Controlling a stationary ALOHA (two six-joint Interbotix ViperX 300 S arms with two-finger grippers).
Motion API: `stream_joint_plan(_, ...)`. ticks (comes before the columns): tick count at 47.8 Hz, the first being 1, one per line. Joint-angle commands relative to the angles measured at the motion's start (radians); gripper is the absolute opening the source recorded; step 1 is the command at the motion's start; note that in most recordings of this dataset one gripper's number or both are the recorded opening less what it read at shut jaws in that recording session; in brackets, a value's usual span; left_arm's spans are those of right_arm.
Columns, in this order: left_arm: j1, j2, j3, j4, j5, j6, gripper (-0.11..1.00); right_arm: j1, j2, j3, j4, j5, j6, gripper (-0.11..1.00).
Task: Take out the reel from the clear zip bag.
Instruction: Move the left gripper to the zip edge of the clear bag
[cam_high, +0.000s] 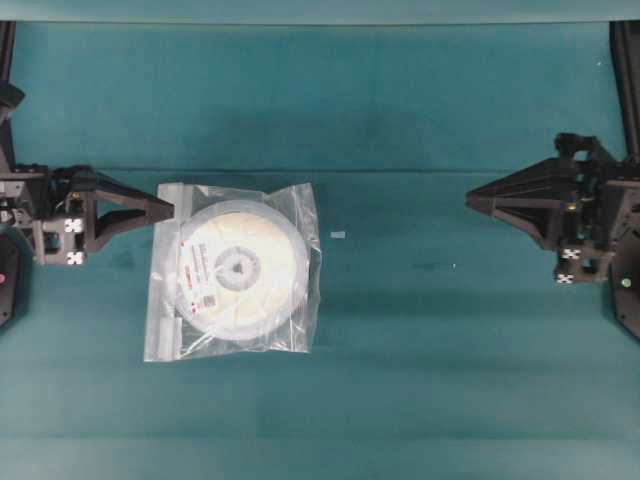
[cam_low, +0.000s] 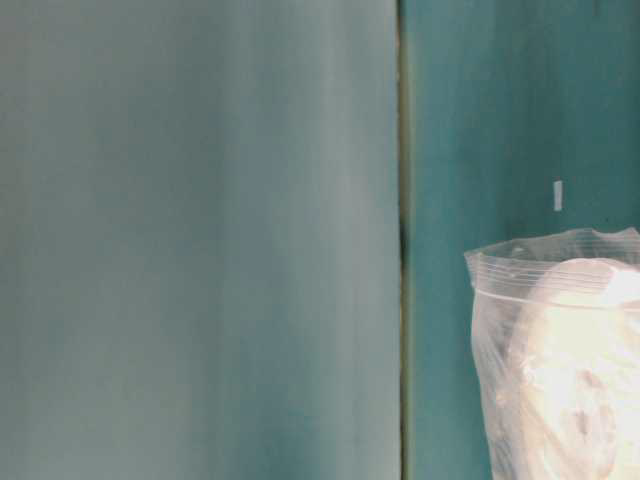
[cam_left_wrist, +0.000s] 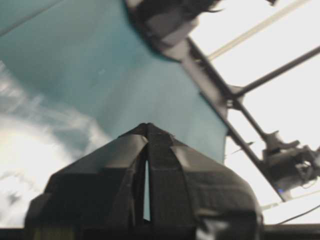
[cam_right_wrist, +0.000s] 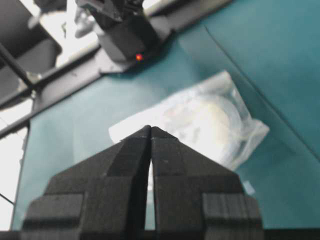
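No legible text anywhere. Small label on the reel, inside the clear zip bag: red mark and rows of print, too fine to read.

The left gripper, jaws pressed together, has its tip just at the upper left corner of the clear zip bag; the bag, lying flat with the reel inside, fills the cloth directly ahead of and slightly below those jaws in the overhead view. Above that jaw line the green table lies bare. The right gripper, also pressed shut, points toward the bag from well apart. Between its jaws and the bag's near edge stretches open cloth, broken only by a small white scrap lying flat just beside the bag's edge. Below the bag and the right jaws the cloth is bare to the near edge.
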Motion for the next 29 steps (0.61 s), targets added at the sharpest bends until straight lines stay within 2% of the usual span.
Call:
stream_joint_plan(1, 0.002, 0.015, 0.005, 0.002, 0.003, -0.006, 0.0, -0.003, 0.04, -0.025, 0.005, -0.012, 0.021, 0.0)
stream_joint_plan(11, 0.008, 0.08, 0.041, 0.003, 0.152, -0.031, 0.0, -0.003, 0.124, -0.052, 0.011, -0.014, 0.054, 0.0)
stream_joint_plan(22, 0.02, 0.15, 0.077, 0.003, 0.152, -0.034, 0.0, -0.005, 0.21, -0.086, 0.015, -0.014, 0.115, 0.01)
stream_joint_plan(26, 0.02, 0.175, 0.092, 0.003, 0.144, -0.034, 0.05, -0.005, 0.233, -0.1, 0.015, -0.014, 0.12, 0.01)
stream_joint_plan(29, 0.02, 0.193, 0.104, 0.002, 0.129, -0.038, 0.14, -0.005, 0.249, -0.109, 0.015, -0.014, 0.121, 0.01)
